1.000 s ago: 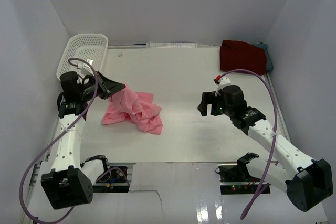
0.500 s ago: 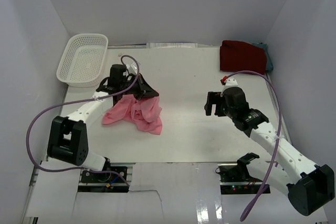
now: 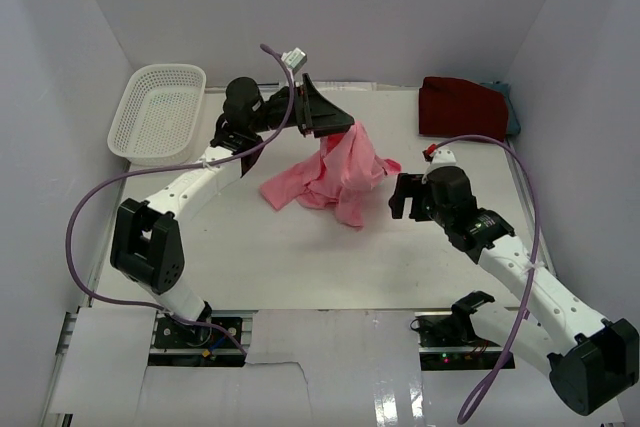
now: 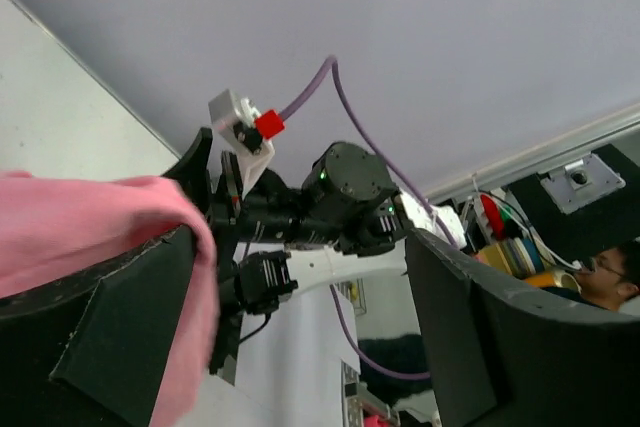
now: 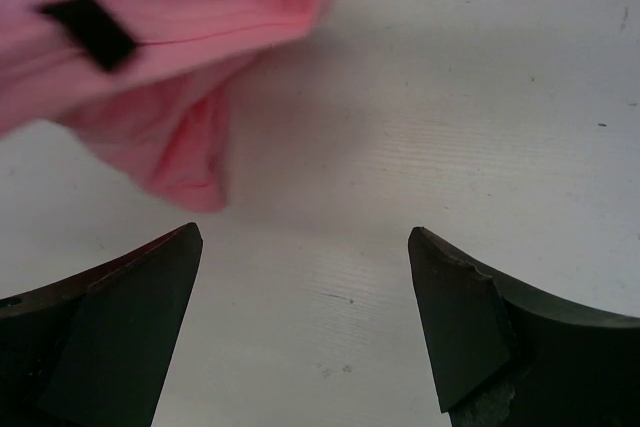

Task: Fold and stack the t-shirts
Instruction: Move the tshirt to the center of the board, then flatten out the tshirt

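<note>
A crumpled light pink t-shirt (image 3: 335, 177) lies mid-table, its upper end lifted up to my left gripper (image 3: 335, 122). In the left wrist view the jaws of that gripper (image 4: 300, 237) stand wide apart, and pink cloth (image 4: 90, 217) drapes over one finger without being pinched. My right gripper (image 3: 400, 197) is open just right of the shirt and low over the table. Its wrist view shows the pink cloth (image 5: 150, 47) ahead and to the left of the empty jaws (image 5: 305, 237). A folded dark red t-shirt (image 3: 458, 107) lies at the back right on a teal-grey t-shirt (image 3: 511, 107).
A white perforated basket (image 3: 160, 112) stands at the back left corner. Grey walls close in the table on three sides. Purple cables loop from both arms. The right arm's body (image 4: 340, 197) shows in the left wrist view.
My left arm swung from the basket side to the back middle, dragging the pink t-shirt right and lifting its end. Its jaws went from shut to open. The right arm barely moved.
</note>
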`<state>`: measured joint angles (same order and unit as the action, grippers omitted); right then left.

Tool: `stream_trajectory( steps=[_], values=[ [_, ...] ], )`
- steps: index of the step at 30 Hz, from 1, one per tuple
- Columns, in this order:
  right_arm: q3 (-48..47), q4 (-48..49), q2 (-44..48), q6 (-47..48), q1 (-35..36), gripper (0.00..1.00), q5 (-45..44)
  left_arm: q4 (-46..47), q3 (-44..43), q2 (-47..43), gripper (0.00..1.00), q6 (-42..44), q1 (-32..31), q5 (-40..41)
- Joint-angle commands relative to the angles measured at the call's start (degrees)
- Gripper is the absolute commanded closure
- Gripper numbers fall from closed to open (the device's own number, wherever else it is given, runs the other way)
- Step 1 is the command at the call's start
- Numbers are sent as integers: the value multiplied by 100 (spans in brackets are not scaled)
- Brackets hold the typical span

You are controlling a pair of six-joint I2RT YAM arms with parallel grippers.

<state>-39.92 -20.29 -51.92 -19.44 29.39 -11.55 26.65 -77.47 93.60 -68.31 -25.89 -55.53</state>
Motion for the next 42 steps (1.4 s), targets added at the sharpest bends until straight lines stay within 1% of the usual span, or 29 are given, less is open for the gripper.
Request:
stream_trajectory(
  steps=[1, 2, 3, 4, 5, 6, 7, 8, 9, 10, 11, 13, 14, 15, 16, 17, 18, 19, 21, 22, 23, 24, 25, 27, 28, 29, 31, 35, 42],
  values=[
    [46, 499, -2, -34, 6, 10, 460, 288, 555, -113, 2, -25, -74, -196],
    [55, 570, -20, 19, -3, 10, 583, 148, 697, -219, 2, 115, -39, -91],
    [46, 614, -46, 124, -3, 10, 801, -184, 785, -333, 2, 351, -13, 67],
    [28, 649, -64, 168, -3, 10, 864, -1388, 708, -447, 2, 1172, 13, 303],
    [-33, 658, -90, 238, 6, 10, 961, -2200, 542, -605, 2, 1641, 31, 1115],
    [-68, 641, -108, 344, 6, 10, 979, -2983, 314, -632, 2, 2107, 31, 1584],
    [-121, 615, -116, 371, 6, 10, 962, -4035, 7, -659, 2, 2729, 31, 1989],
    [-199, 580, -143, 423, 6, 10, 1049, -4402, -74, -729, 2, 2927, 49, 2707],
    [-218, 605, -169, 554, 23, 10, 1093, -4693, -127, -773, 2, 3094, 49, 3097],
    [-261, 632, -195, 616, 32, 10, 1337, -5105, -145, -834, 2, 3296, 49, 3449],
    [-349, 667, -326, 678, 49, 10, 1575, -5239, -84, -957, 2, 3350, 75, 3939],
    [-542, 563, -581, 854, 277, 9, 1577, -5529, 12, -1028, 2, 3412, 136, 4233],
    [-673, 449, -965, 907, 400, 8, 1386, -5592, 126, -1054, 2, 3482, 206, 4321],
    [-927, 221, -1195, 968, 671, 7, 1288, -5644, 197, -1072, 2, 3509, 251, 4453],
    [-1060, 123, -1624, 1012, 813, 3, 1174, -5741, 267, -1081, 2, 3509, 382, 4506],
    [-1175, 35, -1820, 1004, 936, 1, 920, -5742, 355, -1081, 2, 3509, 479, 4489],
    [-1341, 17, -2013, 1004, 1129, 2, 744, -5742, 564, -1090, 2, 3553, 575, 4341],
    [-1447, 17, -2363, 1004, 1200, 7, 716, -5733, 662, -1098, 2, 3553, 846, 4244],
    [-1632, 69, -2672, 1012, 1367, 11, 532, -5628, 1012, -1125, 2, 3614, 1120, 3929],
    [-1885, 43, -2831, 1039, 1403, 16, 488, -5584, 1093, -1142, 2, 3649, 1243, 3909],
    [-2027, 26, -3137, 1056, 1421, 16, 391, -5592, 1155, -1151, 2, 3676, 1418, 3918],
    [-2150, 26, -3279, 1074, 1438, 18, 364, -5584, 1216, -1177, 2, 3754, 1472, 3953],
    [-2412, 26, -3411, 1100, 1447, 22, 329, -5557, 1330, -1204, 2, 3790, 1560, 3997],
    [-2721, -36, -3824, 1162, 1473, 26, 180, -5522, 1427, -1239, 2, 3843, 1631, 4032],
    [-2862, -106, -3956, 1188, 1482, 31, 127, -5504, 1497, -1265, 2, 3887, 1683, 4050],
    [-3150, -167, -4210, 1214, 1508, 32, -12, -5496, 1533, -1274, 2, 3904, 1710, 4059],
    [-3442, -325, -4570, 1285, 1561, 32, -119, -5487, 1594, -1257, 2, 3957, 1771, 4041],
    [-4083, -484, -5055, 1355, 1684, 33, -251, -5522, 1639, -1239, 2, 3992, 1859, 3953],
    [-4656, -590, -5732, 1364, 1746, 41, -233, -5531, 1735, -1186, 2, 4054, 2088, 3778]
  ],
)
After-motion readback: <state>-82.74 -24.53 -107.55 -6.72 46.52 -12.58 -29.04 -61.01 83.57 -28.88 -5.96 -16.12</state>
